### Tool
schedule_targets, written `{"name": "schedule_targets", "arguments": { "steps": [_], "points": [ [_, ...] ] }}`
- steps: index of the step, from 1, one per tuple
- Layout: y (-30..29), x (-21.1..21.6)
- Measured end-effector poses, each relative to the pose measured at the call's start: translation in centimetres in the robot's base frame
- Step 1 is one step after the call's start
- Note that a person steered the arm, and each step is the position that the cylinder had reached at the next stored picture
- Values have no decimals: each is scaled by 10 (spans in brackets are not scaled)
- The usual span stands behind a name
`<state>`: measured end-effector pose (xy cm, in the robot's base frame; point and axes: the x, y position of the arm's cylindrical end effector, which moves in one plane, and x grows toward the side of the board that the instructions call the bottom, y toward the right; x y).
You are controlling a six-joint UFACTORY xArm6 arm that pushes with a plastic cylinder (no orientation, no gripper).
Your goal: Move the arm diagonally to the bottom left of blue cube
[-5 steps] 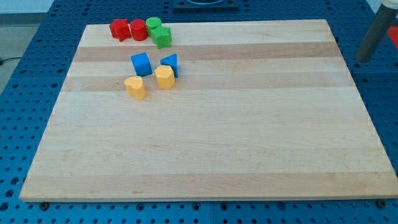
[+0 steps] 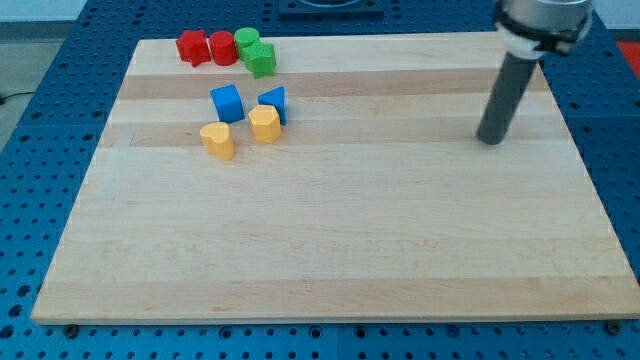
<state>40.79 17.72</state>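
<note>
A blue cube [image 2: 227, 102] sits on the wooden board [image 2: 330, 230] in the upper left part. A blue triangular block [image 2: 274, 102] lies just to its right. Two yellow blocks lie below them: a heart-like one [image 2: 217, 140] and a hexagonal one [image 2: 265, 124]. My tip [image 2: 489, 140] is on the board far to the view's right of the blue cube, at about the height of the yellow blocks. It touches no block.
Two red blocks [image 2: 192, 46] [image 2: 222, 47] and two green blocks [image 2: 247, 41] [image 2: 262, 59] lie in a row near the board's top left edge. A blue perforated table [image 2: 40, 120] surrounds the board.
The rod has moved left and down from the view's right edge onto the board. The blocks have not moved.
</note>
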Motion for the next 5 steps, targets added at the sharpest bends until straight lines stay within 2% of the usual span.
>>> {"name": "schedule_targets", "arguments": {
  "steps": [1,2,3,5],
  "points": [
    [-42,16],
    [-110,57],
    [-224,76],
    [-462,60]
  ]
}}
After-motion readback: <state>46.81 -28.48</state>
